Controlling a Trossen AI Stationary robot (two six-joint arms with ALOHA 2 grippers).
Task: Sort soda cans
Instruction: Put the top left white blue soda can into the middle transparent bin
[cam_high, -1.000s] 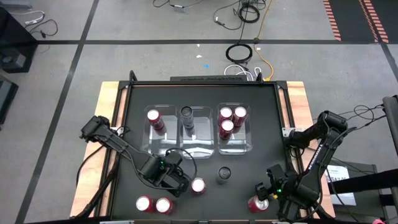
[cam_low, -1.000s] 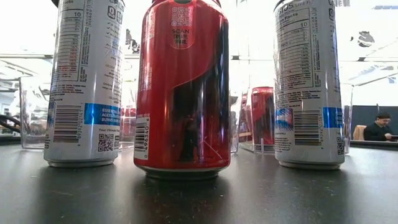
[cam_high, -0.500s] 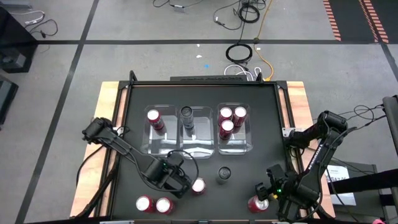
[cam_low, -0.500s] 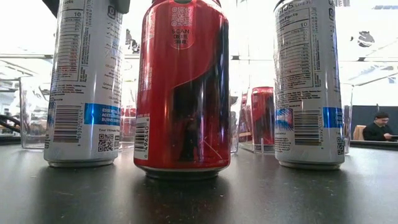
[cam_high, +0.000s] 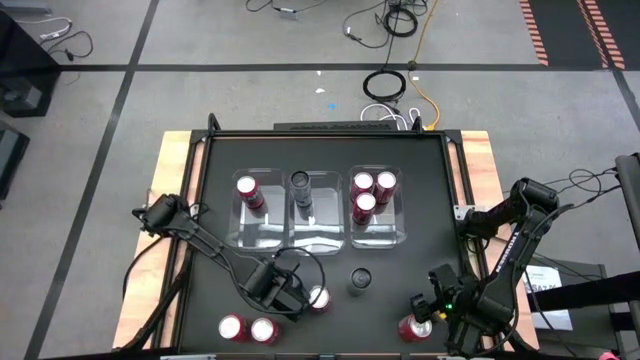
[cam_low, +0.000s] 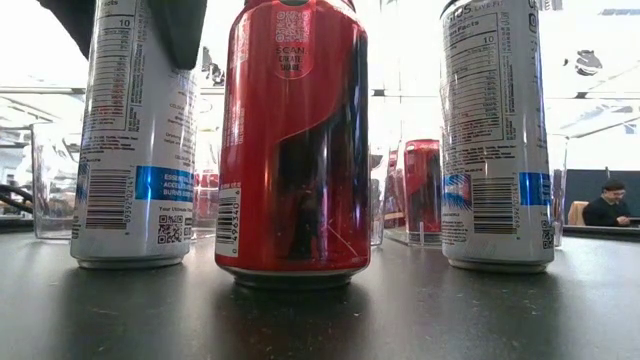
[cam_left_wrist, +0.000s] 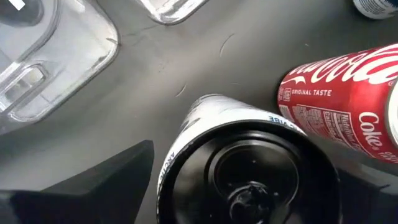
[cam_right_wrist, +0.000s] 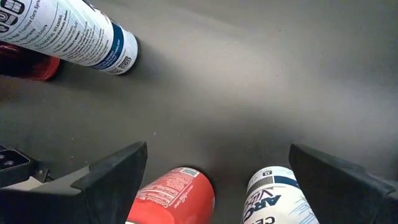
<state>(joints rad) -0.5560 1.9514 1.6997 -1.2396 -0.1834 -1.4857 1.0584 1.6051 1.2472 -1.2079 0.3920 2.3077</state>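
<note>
A white soda can with a dark top stands upright on the black table, next to a red can. My left gripper hangs open over it, pointing down. One finger and the other stand on either side of the can's upper end without plainly touching it. In the high view this gripper hides the can; the red can shows beside it. My right gripper waits open near the table's near right corner, above a red can and a white can.
Three clear bins stand side by side at the far middle: the left one holds a red can, the middle one a dark-topped can, the right one three red cans. A dark-topped can and two red cans stand loose nearby.
My left gripper has come down and a little toward the table's near edge, over the white can. Its fingers now reach into the low view on either side of the can's top. The cans have stayed where they were.
</note>
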